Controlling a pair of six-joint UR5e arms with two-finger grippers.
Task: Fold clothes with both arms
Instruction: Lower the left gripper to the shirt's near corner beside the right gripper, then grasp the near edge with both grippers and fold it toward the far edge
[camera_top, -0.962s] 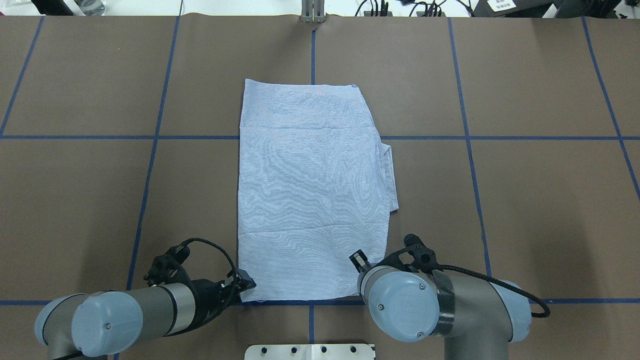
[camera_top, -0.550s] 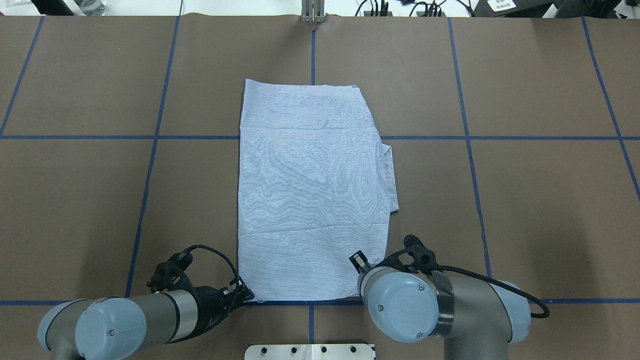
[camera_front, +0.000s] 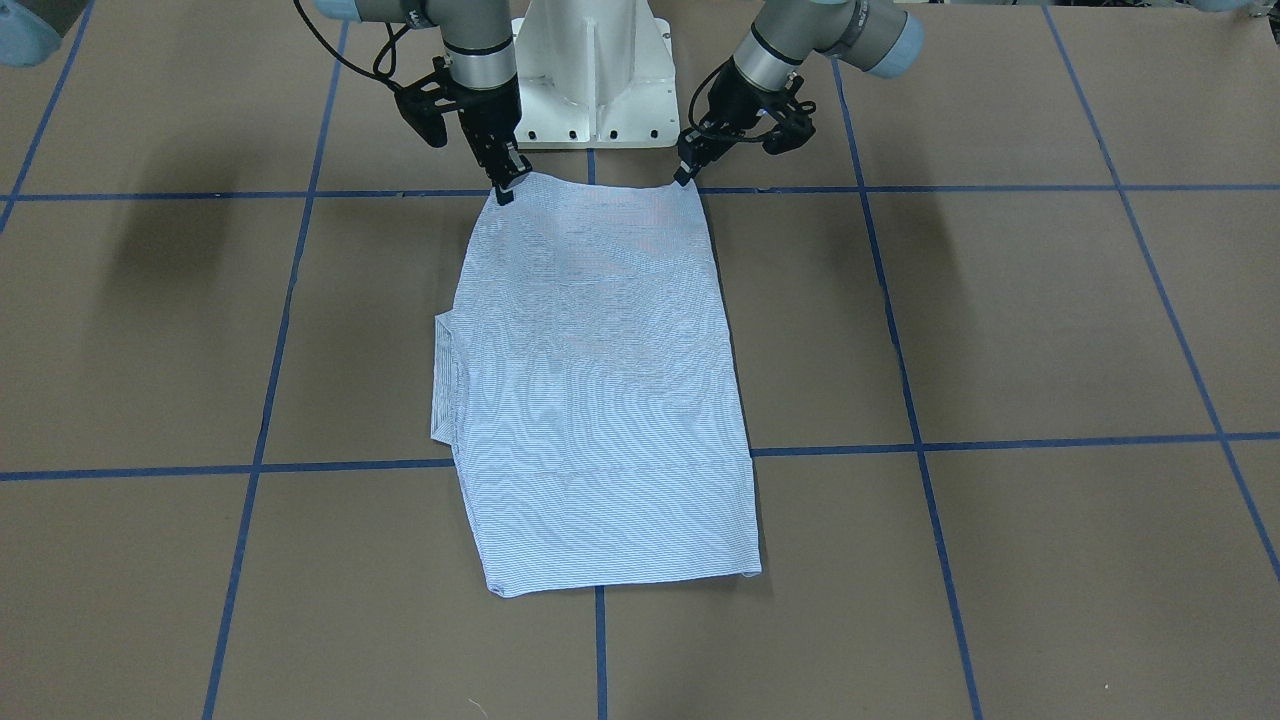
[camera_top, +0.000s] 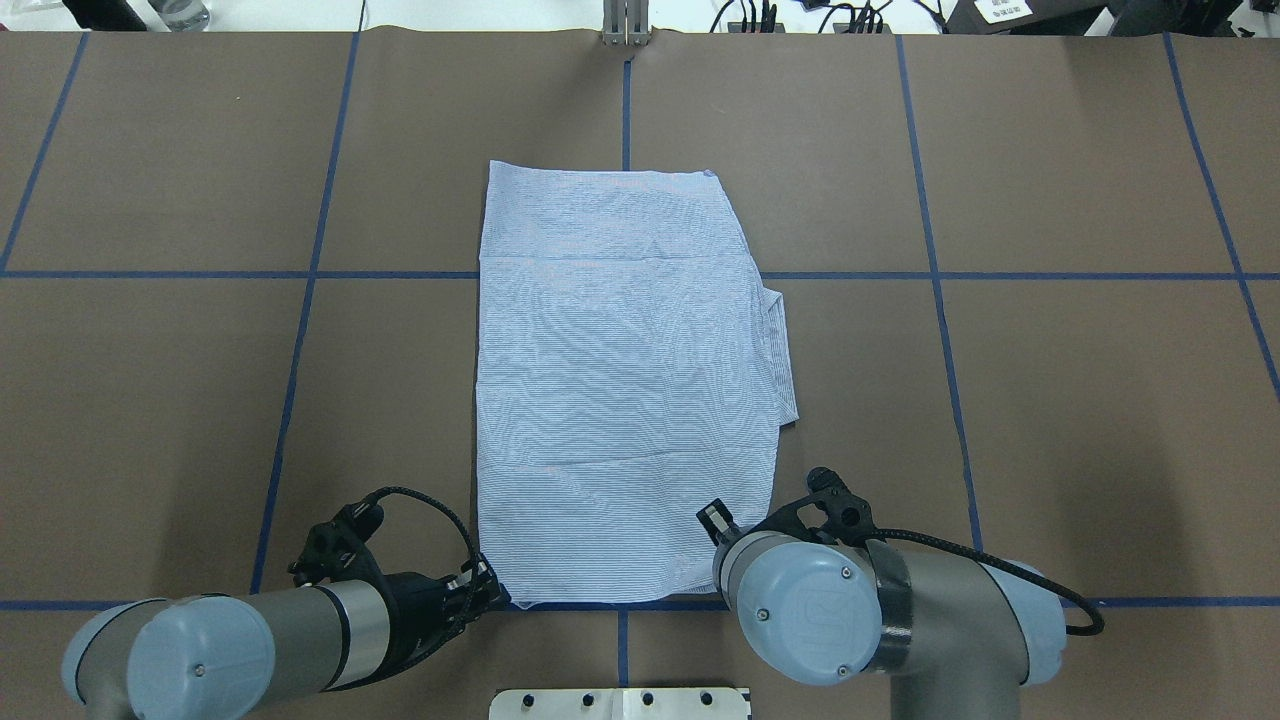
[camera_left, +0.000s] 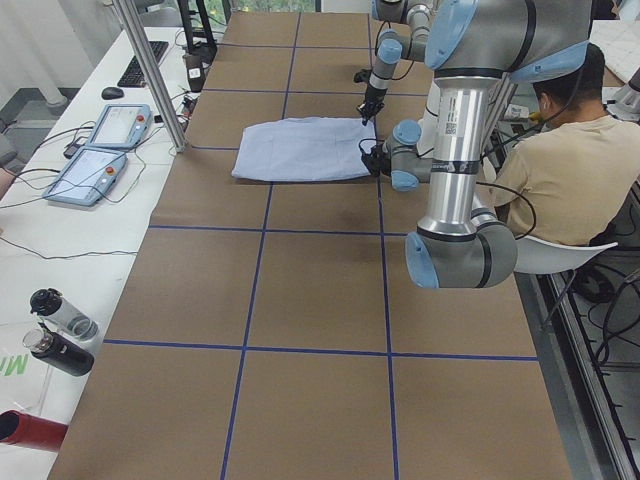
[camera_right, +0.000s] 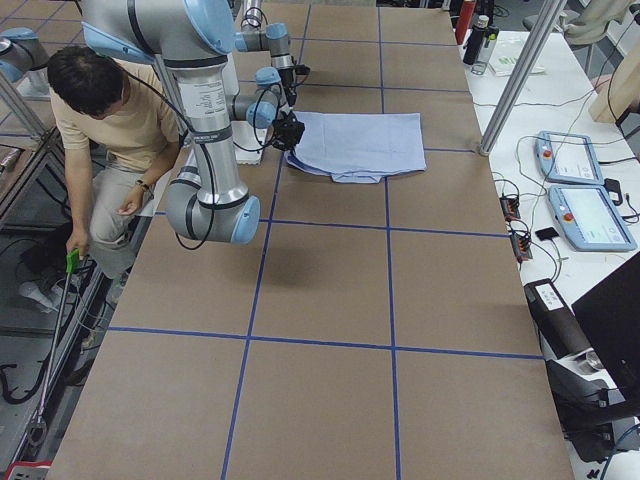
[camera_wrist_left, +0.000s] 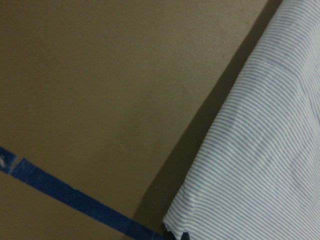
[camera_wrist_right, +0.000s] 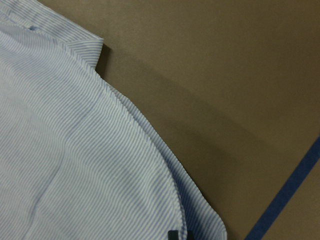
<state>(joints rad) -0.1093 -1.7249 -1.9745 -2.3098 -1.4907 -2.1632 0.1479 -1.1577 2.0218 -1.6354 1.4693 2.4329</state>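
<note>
left claw (camera_top: 497, 597) at the shirt (camera_top: 620, 380) corner, drawn slightly nearer the base

No text can be read. A white sticker (camera_left: 452, 124) on the left arm (camera_left: 455, 170), centre right, and a white card (camera_top: 1002, 10), upper right, carry print too small to make out.

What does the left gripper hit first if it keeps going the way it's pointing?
The shirt. The left gripper points mostly down at the shirt's near corner on its side, tips right at the cloth edge. Whether they already touch it is unclear; nothing else lies between.
</note>
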